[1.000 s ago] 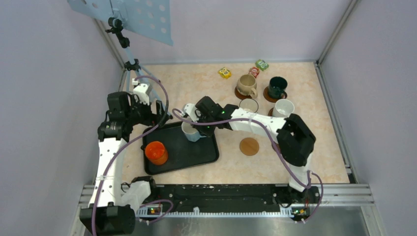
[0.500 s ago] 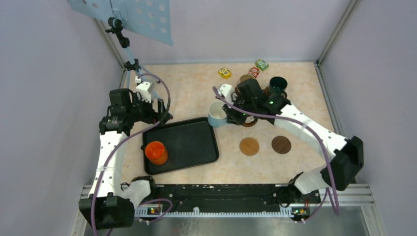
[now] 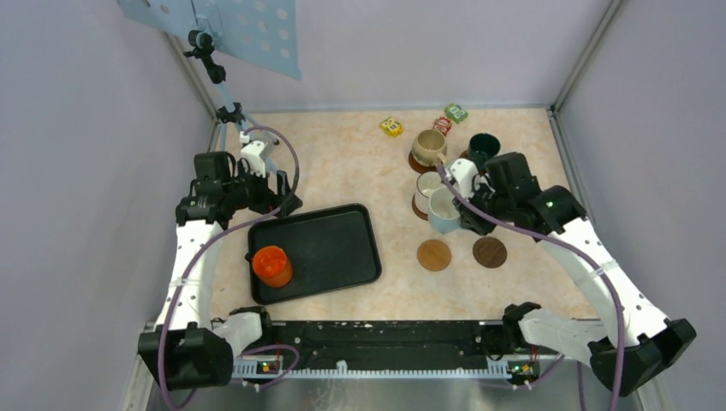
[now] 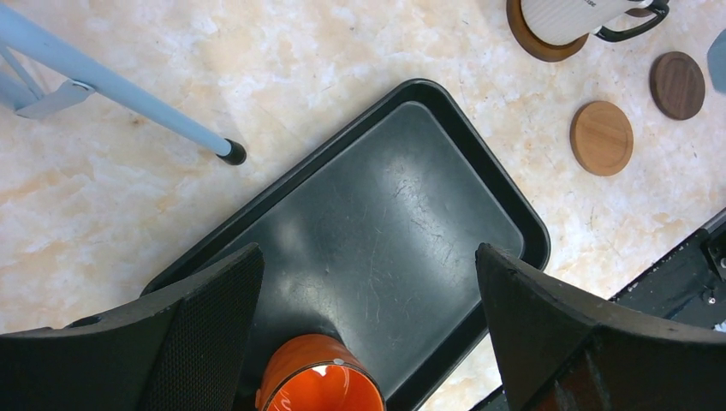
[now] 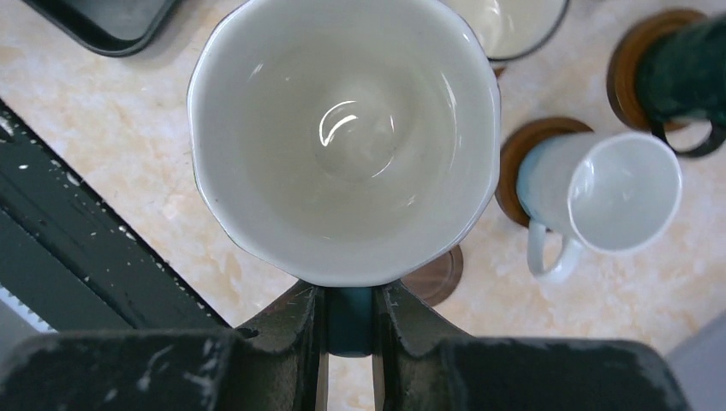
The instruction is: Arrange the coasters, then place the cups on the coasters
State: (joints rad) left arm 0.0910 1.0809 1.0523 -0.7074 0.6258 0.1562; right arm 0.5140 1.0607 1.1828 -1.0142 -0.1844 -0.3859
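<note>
The left tool (image 4: 368, 257) hangs wide open over the black tray (image 4: 411, 214), where the orange mug (image 4: 318, 377) stands at the near-left end. Further right, the right tool (image 5: 349, 321) is clamped on the handle of the light-blue mug (image 5: 342, 137), holding it upright beside the dark-rimmed mug (image 3: 427, 182). It is just behind the bare light coaster (image 3: 434, 254) and dark coaster (image 3: 490, 252) on the counter (image 3: 342, 163).

surface: marbled table (image 3: 342, 163) | on it: black tray (image 3: 338, 244), light coaster (image 3: 434, 254), dark coaster (image 3: 490, 252), yellow block (image 3: 391, 127)
</note>
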